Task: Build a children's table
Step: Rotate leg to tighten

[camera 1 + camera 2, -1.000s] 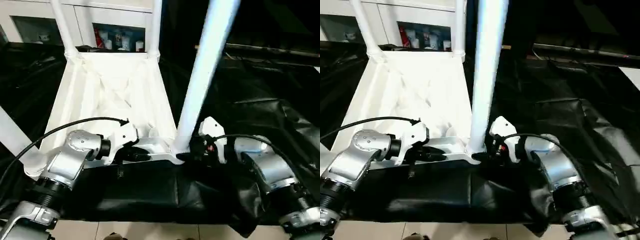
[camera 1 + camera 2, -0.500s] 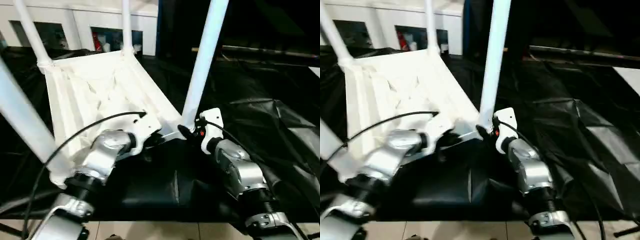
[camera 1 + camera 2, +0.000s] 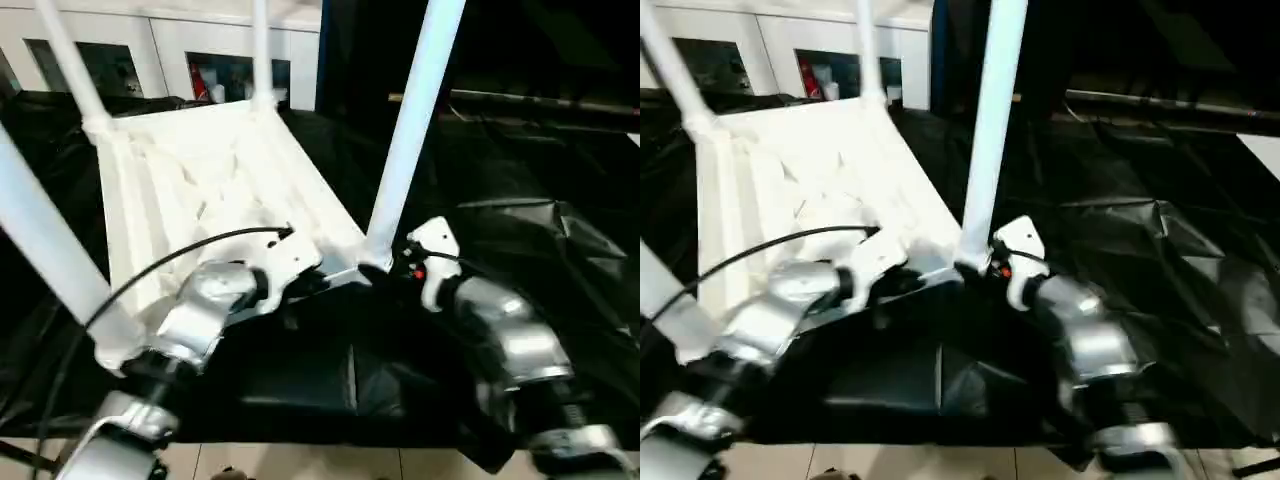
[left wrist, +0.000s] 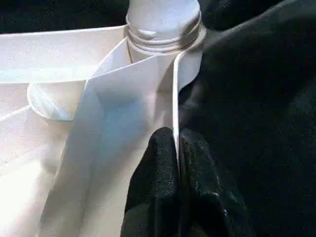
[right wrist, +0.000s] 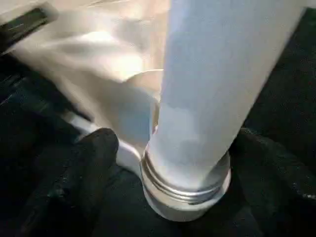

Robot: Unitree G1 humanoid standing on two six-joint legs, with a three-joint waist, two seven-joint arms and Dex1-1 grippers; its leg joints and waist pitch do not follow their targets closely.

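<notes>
An upturned white table top (image 3: 200,180) lies on black sheeting (image 3: 520,240) before me, legs pointing up. The near-right leg (image 3: 405,150) rises straight from its corner socket. My right claw (image 5: 168,163) stands open, one finger either side of that leg's base, gripping nothing that I can tell. My left claw (image 4: 177,163), just beside it, pinches the top's thin rim (image 4: 175,98) shut.

The table top (image 3: 215,190) and legs (image 3: 410,140) are showing smooth, glossy white plastic; the black sheet (image 3: 540,230) is looking shiny and creased; forearms (image 3: 510,340) are gleaming silver metal.
</notes>
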